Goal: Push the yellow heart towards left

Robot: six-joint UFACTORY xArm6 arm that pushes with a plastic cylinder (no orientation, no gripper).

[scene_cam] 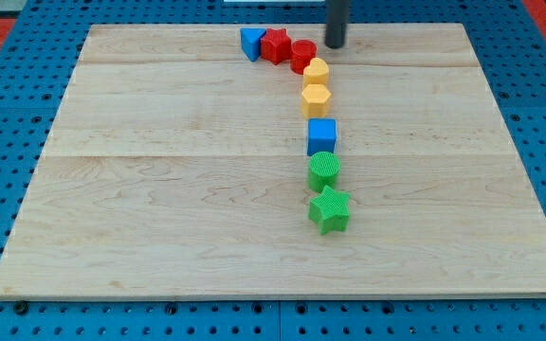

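The yellow heart (316,70) lies near the view's top, just below and right of a red cylinder (302,55). A yellow hexagon (316,98) touches it from below. My tip (336,44) is the dark rod's lower end, above and slightly right of the yellow heart, a short gap away. It touches no block.
A blue block (251,43) and a red star (275,44) sit left of the red cylinder. Below the yellow hexagon run a blue cube (321,135), a green cylinder (323,171) and a green star (329,209). The wooden board (159,189) rests on a blue pegboard.
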